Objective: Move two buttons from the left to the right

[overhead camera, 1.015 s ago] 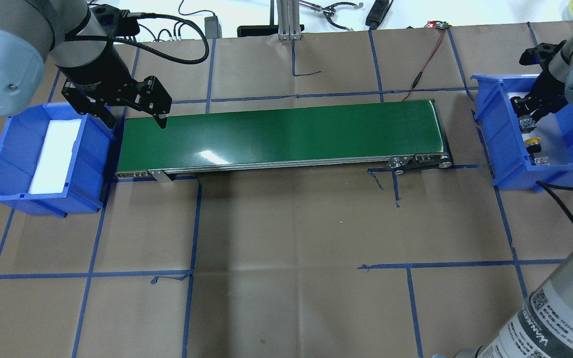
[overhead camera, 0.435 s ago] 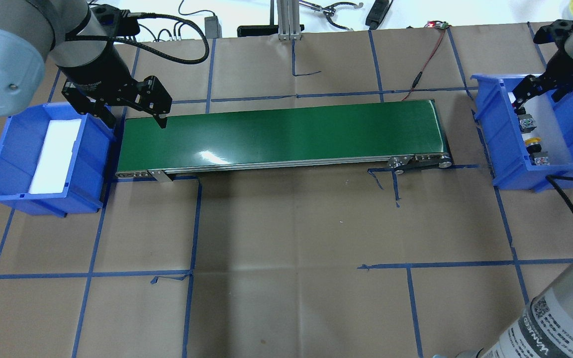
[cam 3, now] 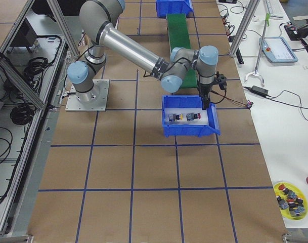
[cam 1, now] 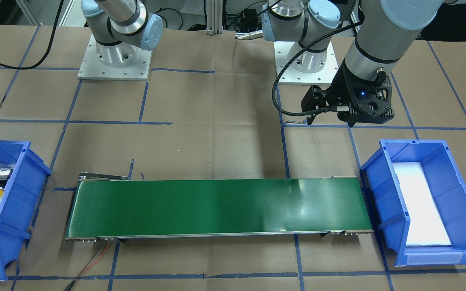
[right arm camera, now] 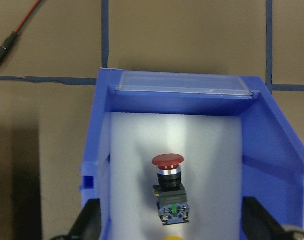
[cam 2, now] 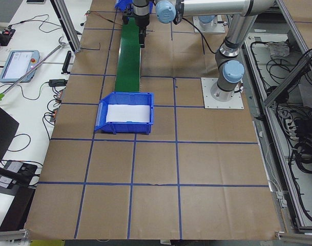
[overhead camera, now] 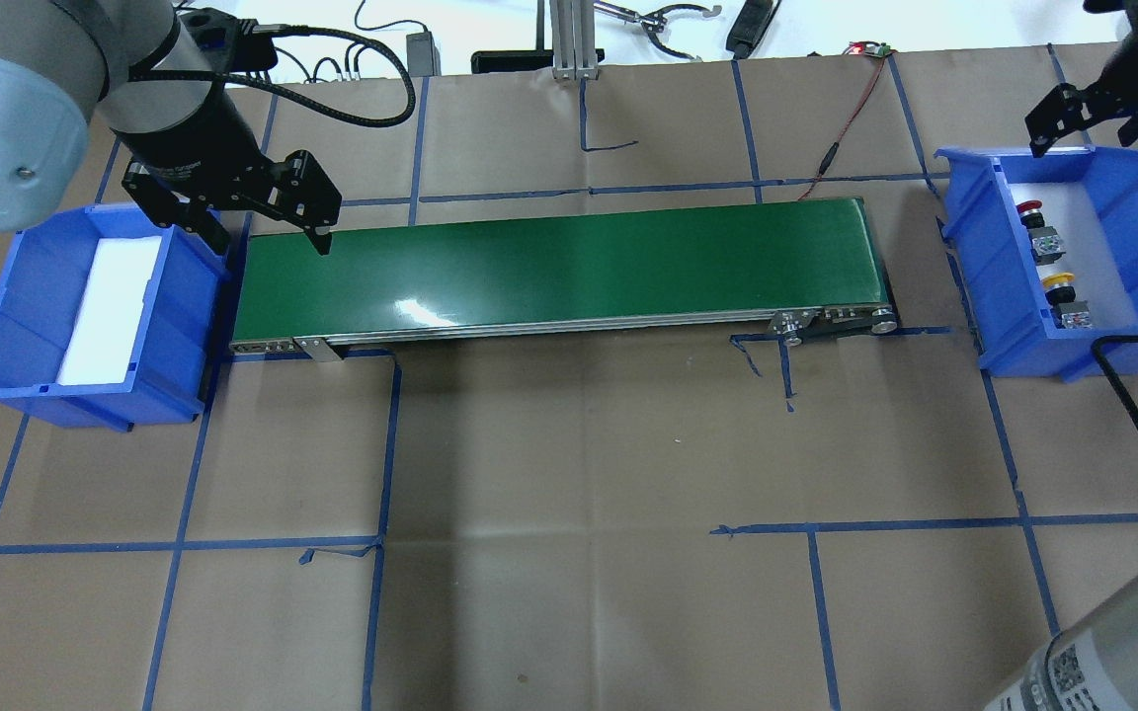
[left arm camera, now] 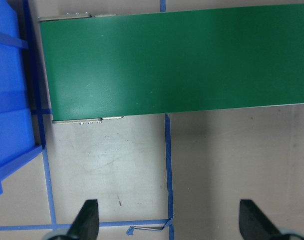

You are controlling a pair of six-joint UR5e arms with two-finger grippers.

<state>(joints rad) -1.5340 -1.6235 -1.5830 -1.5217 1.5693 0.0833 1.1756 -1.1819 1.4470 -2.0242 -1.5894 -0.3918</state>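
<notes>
Beneath the right gripper [overhead camera: 1083, 126], fingers spread and empty, the red-capped button [right arm camera: 167, 187] and yellow-capped button [overhead camera: 1063, 291], grey-black bodied, lie sideways on white foam [overhead camera: 1104, 247] inside a blue bin [overhead camera: 984, 281]; left gripper [overhead camera: 270, 235] likewise spread, empty.

Two buttons present: one red-capped button [overhead camera: 1030, 209], one yellow-capped button [overhead camera: 1058, 283]. Two blue bins: left bin [overhead camera: 184, 326], right bin [overhead camera: 969, 257]. One green conveyor belt [overhead camera: 549, 267].
</notes>
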